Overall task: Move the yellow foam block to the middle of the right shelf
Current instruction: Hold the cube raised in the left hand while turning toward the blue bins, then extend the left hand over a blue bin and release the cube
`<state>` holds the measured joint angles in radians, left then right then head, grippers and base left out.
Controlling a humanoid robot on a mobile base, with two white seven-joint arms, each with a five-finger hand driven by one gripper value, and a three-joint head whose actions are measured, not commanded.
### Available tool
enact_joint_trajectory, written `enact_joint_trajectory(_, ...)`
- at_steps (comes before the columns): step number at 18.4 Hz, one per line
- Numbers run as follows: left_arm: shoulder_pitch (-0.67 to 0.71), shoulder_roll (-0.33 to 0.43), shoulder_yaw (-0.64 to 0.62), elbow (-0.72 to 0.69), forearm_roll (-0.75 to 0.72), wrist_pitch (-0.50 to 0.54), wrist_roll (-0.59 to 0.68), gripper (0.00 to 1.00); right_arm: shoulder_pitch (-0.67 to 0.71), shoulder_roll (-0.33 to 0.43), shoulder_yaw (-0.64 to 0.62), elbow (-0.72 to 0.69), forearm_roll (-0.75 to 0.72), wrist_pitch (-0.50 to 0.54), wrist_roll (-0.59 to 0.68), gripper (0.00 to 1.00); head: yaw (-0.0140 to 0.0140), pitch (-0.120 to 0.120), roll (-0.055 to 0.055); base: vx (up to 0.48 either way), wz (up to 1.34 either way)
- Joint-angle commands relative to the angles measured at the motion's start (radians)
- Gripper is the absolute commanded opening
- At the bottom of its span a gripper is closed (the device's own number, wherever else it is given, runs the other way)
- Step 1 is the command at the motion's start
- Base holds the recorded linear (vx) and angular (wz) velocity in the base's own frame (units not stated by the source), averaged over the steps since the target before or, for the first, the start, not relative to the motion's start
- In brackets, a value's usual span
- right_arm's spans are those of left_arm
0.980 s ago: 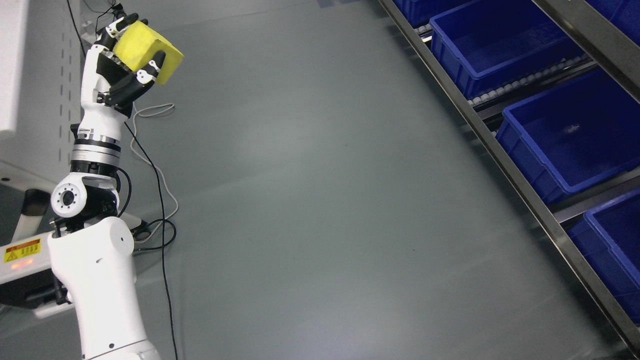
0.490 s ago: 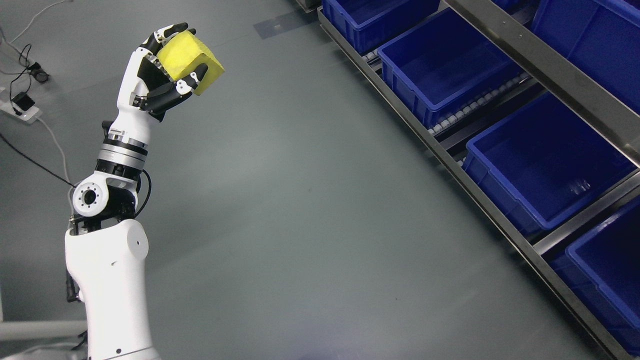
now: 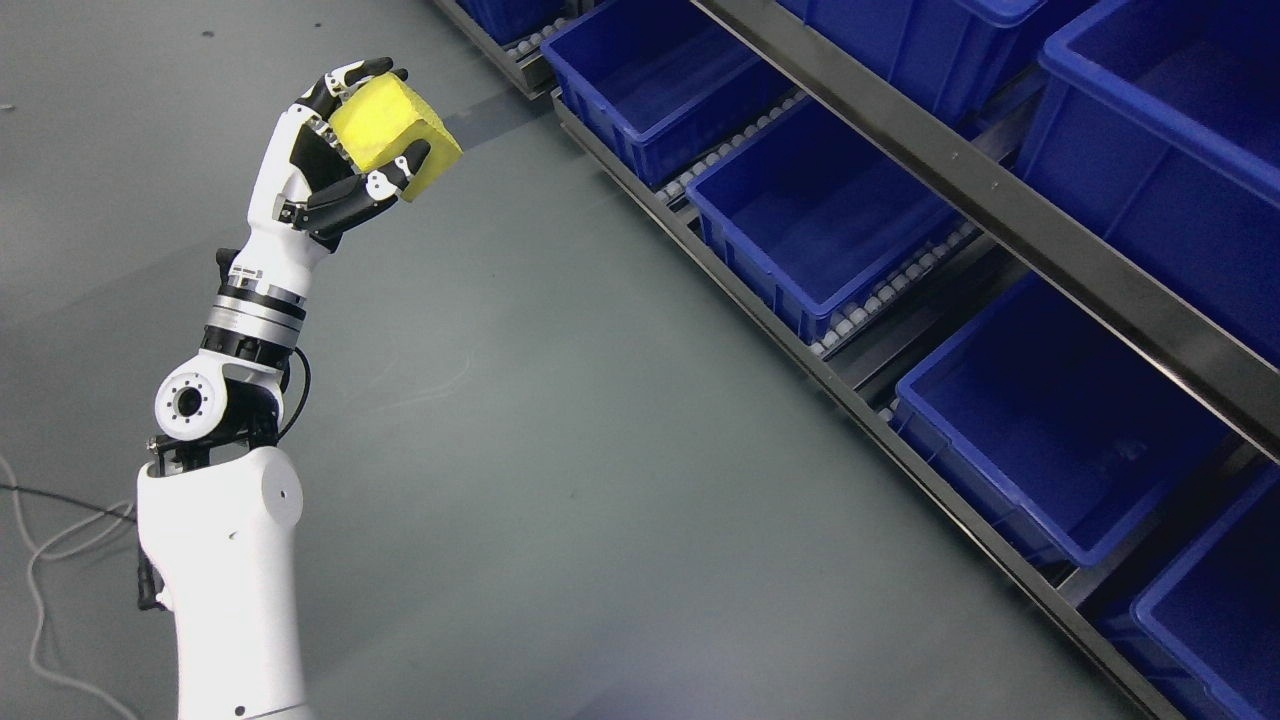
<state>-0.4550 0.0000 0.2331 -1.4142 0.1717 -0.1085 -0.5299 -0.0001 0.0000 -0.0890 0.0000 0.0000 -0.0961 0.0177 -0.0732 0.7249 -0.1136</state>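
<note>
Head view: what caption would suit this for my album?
Left hand holds a yellow foam block beside a metal shelf of blue plastic bins.

Just one head cam here, looking steeply down at the grey floor [image 3: 620, 450]. It's sitting fairly close, with the metal shelf rack of blue plastic bins [image 3: 1000, 210] running diagonally along the right.

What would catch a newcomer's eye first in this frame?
The bright yellow foam block at the upper left, gripped by the left robot hand raised on a white arm above the bare grey floor. Next, the row of deep blue bins on the metal shelf rack running diagonally down the right side; those whose insides show look empty.
</note>
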Motion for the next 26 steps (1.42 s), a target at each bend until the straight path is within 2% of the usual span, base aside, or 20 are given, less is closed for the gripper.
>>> enact_joint_trajectory(1, 0.036, 0.017, 0.018, -0.025, 0.0, -0.002, -0.007, 0.48, -0.001, -0.017, 0.0, -0.017, 0.0, -0.001, 0.001, 1.0, 0.0, 0.0, 0.0, 0.493, -0.34)
enact_joint_trajectory(6, 0.022, 0.017, -0.017, -0.067, 0.005, -0.022, -0.009, 0.48, -0.001, -0.017, 0.0, -0.017, 0.0, -0.001, 0.001, 1.0, 0.0, 0.0, 0.0, 0.421, -0.48)
enact_joint_trajectory(8, -0.008, 0.017, -0.052, -0.119, 0.008, -0.051, -0.009, 0.48, -0.001, -0.017, 0.0, -0.017, 0.0, -0.001, 0.001, 1.0, 0.0, 0.0, 0.0, 0.318, -0.52)
enact_joint_trajectory(12, -0.123, 0.017, -0.168, -0.215, 0.054, -0.039, -0.009, 0.47, -0.003, -0.017, 0.0, -0.017, 0.0, -0.001, 0.001, 1.0, 0.0, 0.0, 0.0, 0.25, -0.41)
enact_joint_trajectory(15, -0.241, 0.017, -0.237, -0.232, 0.055, 0.039, -0.009, 0.47, -0.001, -0.017, 0.0, -0.017, 0.0, -0.001, 0.001, 1.0, 0.0, 0.001, 0.0, 0.145, -0.23)
enact_joint_trajectory(17, -0.312, 0.017, -0.288, -0.223, 0.055, 0.135, -0.006, 0.47, -0.001, -0.017, 0.0, -0.017, 0.0, -0.001, 0.001, 1.0, 0.0, 0.0, 0.0, 0.148, -0.17)
enact_joint_trajectory(20, -0.419, 0.017, -0.31, -0.11, 0.02, 0.37, 0.007, 0.47, -0.001, -0.017, 0.0, -0.017, 0.0, -0.001, 0.001, 1.0, 0.0, 0.001, 0.0, 0.124, -0.16)
enact_joint_trajectory(24, -0.527, 0.017, -0.313, 0.134, -0.072, 0.452, 0.008, 0.48, -0.003, -0.017, 0.0, -0.017, 0.0, -0.001, 0.001, 1.0, 0.0, 0.0, 0.0, 0.084, -0.13)
enact_joint_trajectory(26, -0.554, 0.017, -0.333, 0.243, -0.083, 0.492, 0.024, 0.55, -0.001, -0.017, 0.0, -0.017, 0.0, -0.001, 0.001, 1.0, 0.0, 0.001, 0.0, 0.071, -0.13)
